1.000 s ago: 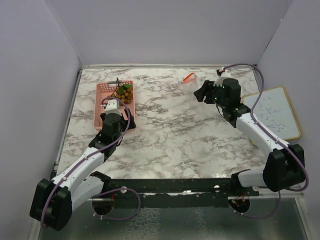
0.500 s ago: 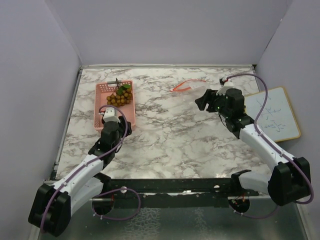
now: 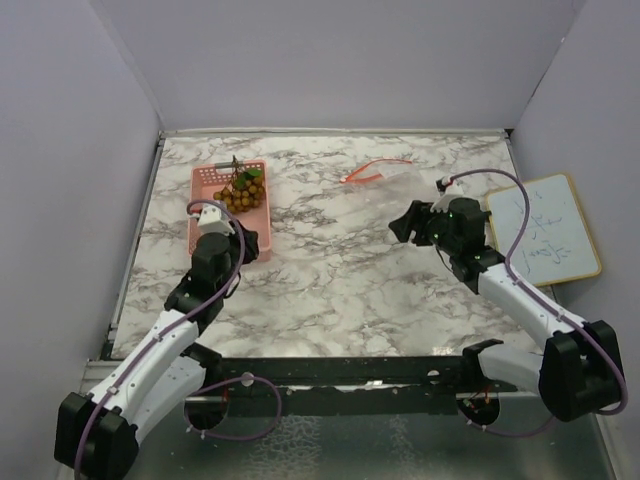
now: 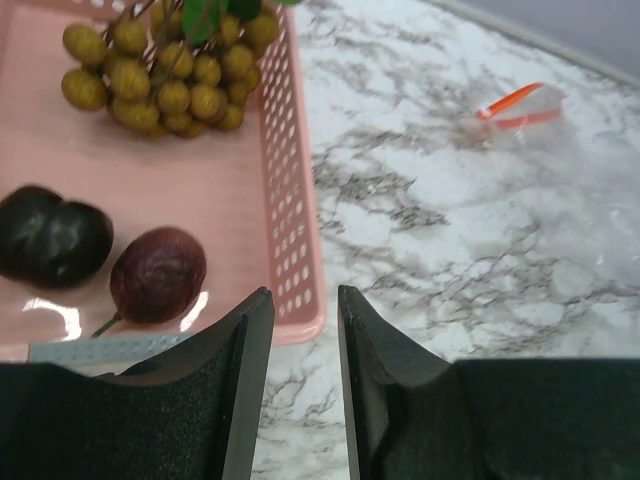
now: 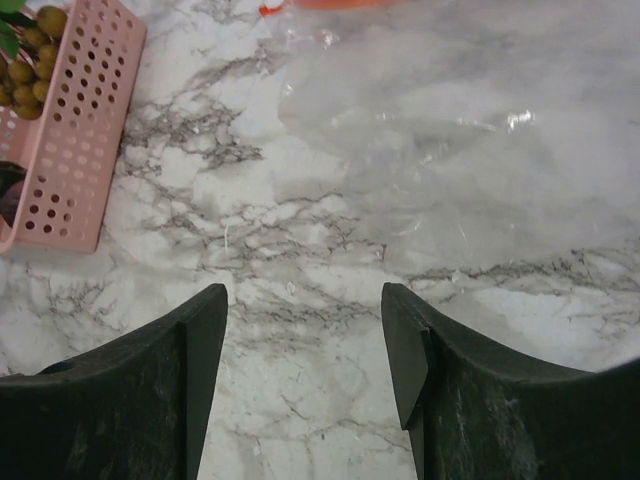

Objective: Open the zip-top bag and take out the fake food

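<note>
The clear zip-top bag lies flat at the back of the table, orange-red zip strip on its far-left side; it also shows in the right wrist view and the left wrist view. It looks empty. The golden-brown grape bunch and the maroon round fruit lie in the pink basket, beside a second dark fruit. My left gripper is slightly open and empty, above the basket's near right corner. My right gripper is partly open and empty, just short of the bag.
The pink basket stands at the left of the marble table, with the grapes at its far end. A small whiteboard lies at the right edge. Lilac walls close in the table on three sides.
My right gripper has let go of the bag, which now lies flat, and has drawn back toward the near edge. My left gripper has risen a little over the basket.
</note>
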{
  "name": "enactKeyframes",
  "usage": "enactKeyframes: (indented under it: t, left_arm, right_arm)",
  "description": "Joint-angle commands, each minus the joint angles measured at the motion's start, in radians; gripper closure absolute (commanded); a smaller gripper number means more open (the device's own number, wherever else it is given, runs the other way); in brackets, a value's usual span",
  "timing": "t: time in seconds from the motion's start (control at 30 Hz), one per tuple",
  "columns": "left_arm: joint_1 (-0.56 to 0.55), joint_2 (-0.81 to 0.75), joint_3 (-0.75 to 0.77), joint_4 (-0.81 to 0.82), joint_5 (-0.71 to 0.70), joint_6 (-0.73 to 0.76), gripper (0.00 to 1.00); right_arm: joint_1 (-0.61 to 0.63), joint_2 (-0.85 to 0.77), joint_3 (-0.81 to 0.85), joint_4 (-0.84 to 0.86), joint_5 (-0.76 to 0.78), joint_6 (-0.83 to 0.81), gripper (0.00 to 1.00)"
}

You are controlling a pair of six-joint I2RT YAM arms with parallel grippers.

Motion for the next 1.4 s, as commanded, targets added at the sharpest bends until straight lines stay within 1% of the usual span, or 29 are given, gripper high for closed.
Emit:
enactKeyframes:
  t: [0.0,0.07,0.2,0.27,0.33,0.4,0.43,0.5,0.57,0.67,0.8,0.87,0.97,1.03,1.13,1.27,1.37]
  left_arm:
    - [-0.002,0.031,0.139,-0.135,0.111,0.038,0.66]
    - [-0.002,0.035,0.092,-0.109,0.156,0.017,0.68]
    - [-0.002,0.02,-0.084,0.0,0.207,-0.063,0.73]
    - [-0.002,0.012,-0.131,0.042,0.22,-0.085,0.73]
    - [-0.002,0.021,-0.143,0.056,0.215,-0.082,0.73]
    - [-0.001,0.054,-0.136,0.047,0.177,-0.058,0.79]
    - [0.0,0.079,-0.126,0.036,0.128,-0.043,0.81]
    - [0.007,0.142,-0.11,0.042,0.07,-0.034,0.81]
    - [0.033,0.223,-0.095,0.078,0.053,-0.028,0.81]
    - [0.098,0.308,-0.053,0.111,0.054,-0.003,0.81]
    - [0.206,0.361,-0.017,0.144,0.095,0.031,0.8]
    - [0.228,0.373,-0.001,0.148,0.072,0.052,0.8]
    - [0.255,0.385,0.026,0.159,0.044,0.128,0.73]
    - [0.275,0.385,0.016,0.216,0.04,0.153,0.71]
    - [0.315,0.419,0.001,0.319,0.05,0.186,0.71]
    - [0.388,0.499,0.036,0.366,0.104,0.186,0.71]
    - [0.403,0.515,0.042,0.378,0.141,0.188,0.69]
  right_arm:
    - [0.003,-0.05,-0.1,0.068,-0.034,0.041,0.37]
    - [0.003,-0.059,-0.113,0.07,-0.036,0.034,0.37]
    - [0.003,-0.063,-0.091,0.034,-0.026,0.015,0.37]
    - [0.003,-0.062,-0.102,0.047,-0.027,0.018,0.37]
    - [0.003,-0.051,-0.109,0.064,-0.036,0.024,0.37]
    - [0.003,-0.032,-0.114,0.075,-0.047,0.031,0.37]
    - [0.003,-0.025,-0.117,0.081,-0.053,0.034,0.37]
    - [0.003,-0.02,-0.123,0.09,-0.062,0.038,0.37]
    - [0.003,-0.022,-0.128,0.091,-0.063,0.037,0.38]
    - [0.003,-0.031,-0.129,0.082,-0.058,0.031,0.38]
    - [0.002,-0.04,-0.135,0.075,-0.036,0.014,0.38]
    - [0.002,-0.032,-0.133,0.072,-0.027,0.006,0.38]
    - [0.002,-0.021,-0.122,0.069,-0.028,0.002,0.38]
    - [0.002,-0.018,-0.116,0.064,-0.048,0.006,0.38]
    - [0.002,-0.032,-0.102,0.051,-0.085,0.015,0.38]
    - [0.002,-0.076,-0.086,0.018,-0.089,0.014,0.38]
    - [0.001,-0.099,-0.076,-0.008,-0.082,0.0,0.38]
